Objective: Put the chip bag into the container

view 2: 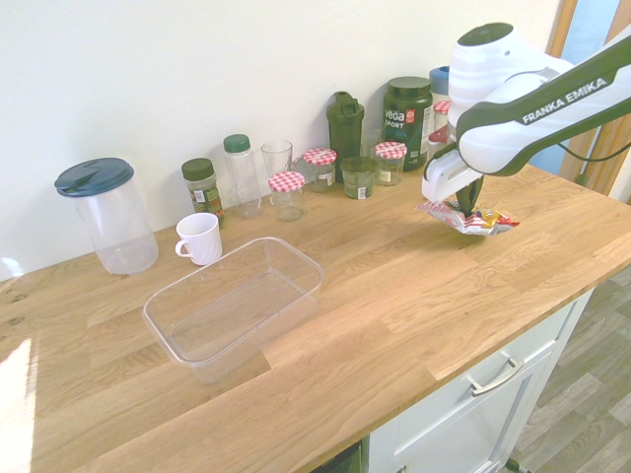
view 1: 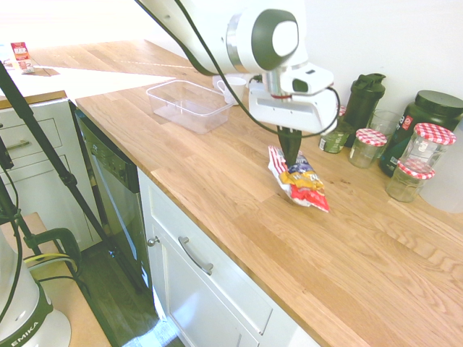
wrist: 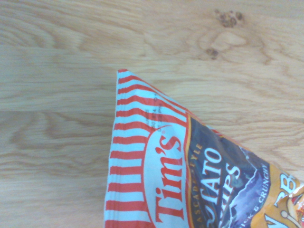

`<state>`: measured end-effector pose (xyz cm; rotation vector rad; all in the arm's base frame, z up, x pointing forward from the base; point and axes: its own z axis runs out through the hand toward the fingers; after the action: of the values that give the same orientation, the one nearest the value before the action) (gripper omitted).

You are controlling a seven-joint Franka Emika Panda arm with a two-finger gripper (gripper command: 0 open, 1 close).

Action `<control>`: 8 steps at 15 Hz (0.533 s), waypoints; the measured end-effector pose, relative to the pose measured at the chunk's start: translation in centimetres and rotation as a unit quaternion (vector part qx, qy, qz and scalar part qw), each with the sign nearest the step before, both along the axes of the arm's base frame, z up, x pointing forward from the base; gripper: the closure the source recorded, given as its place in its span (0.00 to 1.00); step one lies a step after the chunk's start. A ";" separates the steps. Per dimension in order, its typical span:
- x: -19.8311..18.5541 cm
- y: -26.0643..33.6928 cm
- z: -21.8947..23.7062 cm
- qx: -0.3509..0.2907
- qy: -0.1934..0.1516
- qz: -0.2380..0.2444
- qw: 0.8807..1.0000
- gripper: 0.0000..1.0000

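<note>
The chip bag (view 1: 307,189) is red, yellow and dark blue with white-and-red stripes at one end, and hangs crinkled just above the wooden counter. My gripper (view 1: 291,157) points down at a slight tilt, shut on the bag's striped end. From the other side the gripper (view 2: 465,205) pinches the chip bag (view 2: 490,223) at the counter's right end. Close up, the chip bag (wrist: 156,166) shows its stripes and "Tim's" print over bare wood. The container (view 2: 235,305), a shallow clear plastic tub, stands empty far to the left; in the first exterior view the container (view 1: 189,105) sits behind the arm.
Along the wall stand jars with red-checked lids (view 2: 318,168), a dark shaker bottle (view 2: 345,126), a large dark tub (view 2: 407,120), a white mug (view 2: 199,238) and a clear pitcher with a dark lid (view 2: 106,215). The counter's front edge (view 1: 217,242) drops to cabinets.
</note>
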<state>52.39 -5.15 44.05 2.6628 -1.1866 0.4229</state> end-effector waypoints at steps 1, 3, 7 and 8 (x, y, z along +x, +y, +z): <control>-0.5 2.0 1.4 -0.002 -0.004 0.006 1.000 1.00; -1.3 6.8 3.3 -0.008 -0.009 0.016 1.000 1.00; -3.0 21.0 6.6 -0.032 -0.021 0.040 0.998 1.00; -3.4 25.0 7.5 -0.041 -0.025 0.045 0.998 1.00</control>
<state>48.95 19.85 51.50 2.6566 -1.0409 0.5429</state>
